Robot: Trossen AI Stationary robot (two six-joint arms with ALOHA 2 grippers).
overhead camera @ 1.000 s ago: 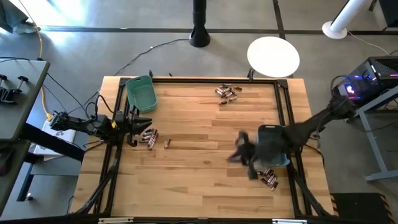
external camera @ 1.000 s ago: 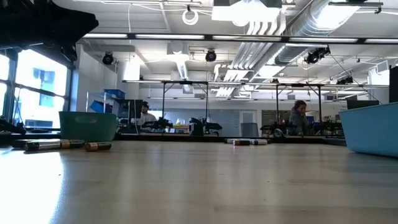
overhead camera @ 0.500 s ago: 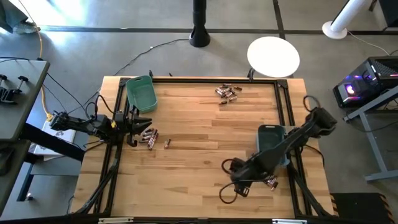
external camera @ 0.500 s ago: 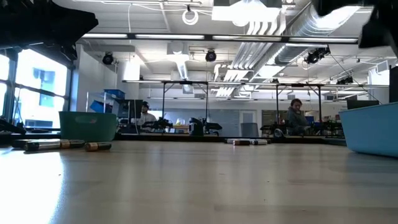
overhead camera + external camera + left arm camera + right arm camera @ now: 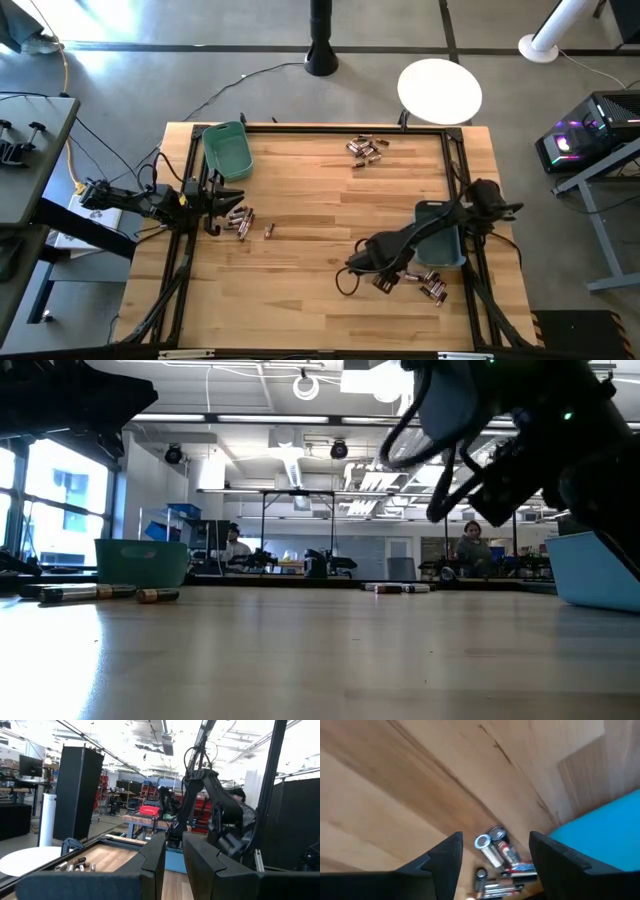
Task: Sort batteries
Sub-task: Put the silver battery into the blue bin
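At the table's five o'clock corner, my right pincer (image 5: 492, 852) hangs spread wide above batteries (image 5: 496, 851), partly cut off; my left pincer (image 5: 225, 197), nearly clenched, waits at nine o'clock.

Left pincer (image 5: 172, 862), fingers nearly together; loose batteries (image 5: 76, 865) beyond; right arm (image 5: 207, 802) farther off.
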